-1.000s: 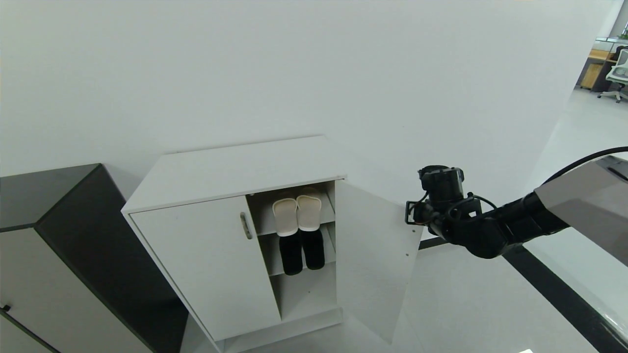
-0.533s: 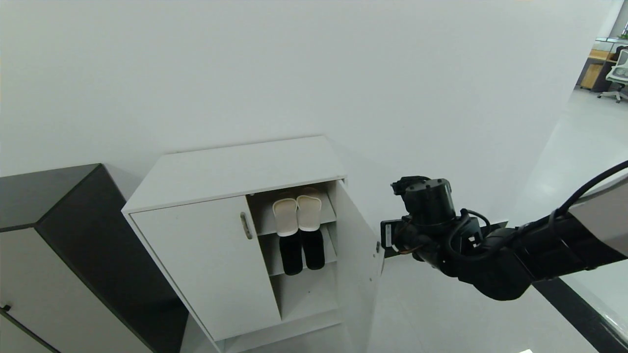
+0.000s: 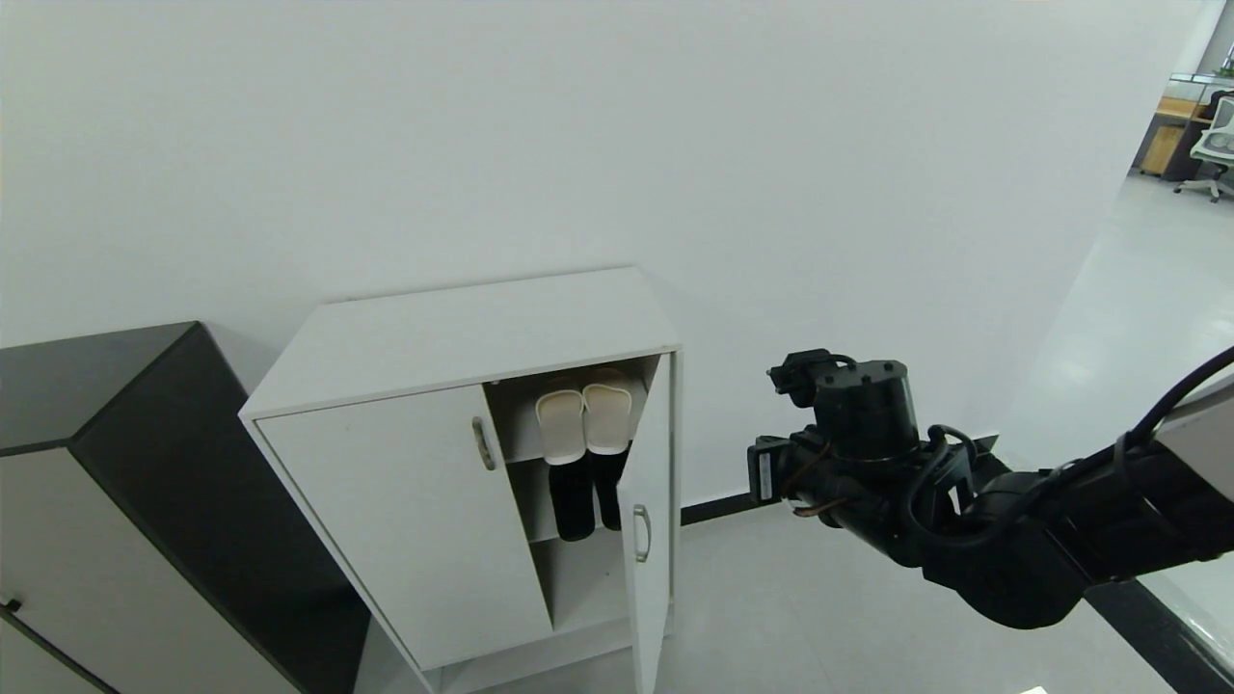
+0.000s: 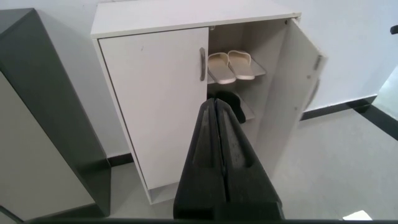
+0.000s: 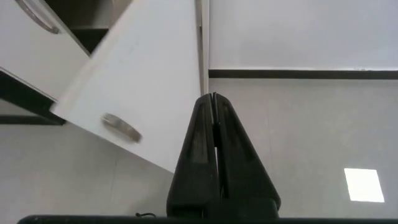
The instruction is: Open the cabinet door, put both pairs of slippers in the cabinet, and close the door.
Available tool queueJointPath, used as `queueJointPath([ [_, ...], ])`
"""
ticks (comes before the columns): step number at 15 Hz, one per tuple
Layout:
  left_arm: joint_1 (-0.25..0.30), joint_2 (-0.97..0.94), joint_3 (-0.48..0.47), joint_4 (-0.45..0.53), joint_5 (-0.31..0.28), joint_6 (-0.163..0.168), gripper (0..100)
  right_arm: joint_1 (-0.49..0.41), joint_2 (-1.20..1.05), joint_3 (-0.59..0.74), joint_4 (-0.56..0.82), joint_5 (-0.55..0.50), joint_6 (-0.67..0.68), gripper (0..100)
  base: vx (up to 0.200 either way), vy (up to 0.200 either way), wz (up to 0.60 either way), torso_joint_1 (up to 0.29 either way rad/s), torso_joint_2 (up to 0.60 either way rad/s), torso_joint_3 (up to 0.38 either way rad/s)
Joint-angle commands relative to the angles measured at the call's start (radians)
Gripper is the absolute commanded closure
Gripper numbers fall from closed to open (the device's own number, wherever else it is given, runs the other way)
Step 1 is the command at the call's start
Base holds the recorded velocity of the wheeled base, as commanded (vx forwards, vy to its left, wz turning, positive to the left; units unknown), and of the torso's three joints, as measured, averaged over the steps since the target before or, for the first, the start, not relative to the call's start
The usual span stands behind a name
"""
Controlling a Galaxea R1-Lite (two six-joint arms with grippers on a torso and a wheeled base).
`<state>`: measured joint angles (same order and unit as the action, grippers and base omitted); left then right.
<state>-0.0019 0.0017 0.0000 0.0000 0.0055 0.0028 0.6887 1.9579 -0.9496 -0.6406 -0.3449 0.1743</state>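
The white cabinet (image 3: 463,333) stands against the wall with its left door (image 3: 405,520) closed. Its right door (image 3: 651,501) hangs partly ajar, handle (image 3: 641,532) facing outward. Inside, white slippers (image 3: 583,419) lie on the upper shelf and black slippers (image 3: 578,496) on the shelf below. My right arm (image 3: 858,453) is to the right of the door, apart from it. The right gripper (image 5: 214,99) is shut and empty, pointing at the door's edge (image 5: 149,81). The left gripper (image 4: 215,102) is shut and empty, held back in front of the cabinet, where the white slippers (image 4: 236,64) show.
A dark grey cabinet (image 3: 116,434) stands to the left of the white one. A black strip (image 3: 1147,627) crosses the floor at the right. Open floor (image 3: 819,627) lies right of the cabinet. An office chair (image 3: 1215,145) stands far off.
The right door has swung from wide open to about half open. My right arm moved left behind it and now hangs apart from the door.
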Motion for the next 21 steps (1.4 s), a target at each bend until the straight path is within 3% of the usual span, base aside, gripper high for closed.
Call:
queueJointPath([
  [1,0.000,0.000,0.000,0.000,0.001,0.000,100,0.006,-0.004,0.005,0.001,0.000,-0.001,100,0.000,0.000,0.00,0.000,0.00,0.000],
  [8,0.000,0.000,0.000,0.000,0.001,-0.001,100,0.014,-0.005,0.023,-0.002,0.010,-0.001,100,0.000,0.000,0.60,0.003,0.00,0.000],
  [12,0.000,0.000,0.000,0.000,0.001,-0.001,100,0.017,-0.002,0.054,-0.051,0.021,-0.027,100,0.000,0.000,0.00,0.000,0.00,0.000],
  [15,0.000,0.000,0.000,0.000,0.001,-0.001,100,0.008,-0.001,0.160,-0.223,0.155,-0.065,100,0.000,0.000,0.00,0.000,0.00,0.000],
  [18,-0.001,0.000,0.000,0.002,0.001,0.000,100,-0.054,0.015,0.302,-0.389,0.409,-0.139,100,0.000,0.000,0.00,0.000,0.00,0.000],
  [21,-0.001,0.000,0.000,0.000,-0.001,0.000,100,-0.064,0.095,0.315,-0.461,0.442,-0.137,100,0.067,0.000,0.00,-0.001,0.00,-0.001],
])
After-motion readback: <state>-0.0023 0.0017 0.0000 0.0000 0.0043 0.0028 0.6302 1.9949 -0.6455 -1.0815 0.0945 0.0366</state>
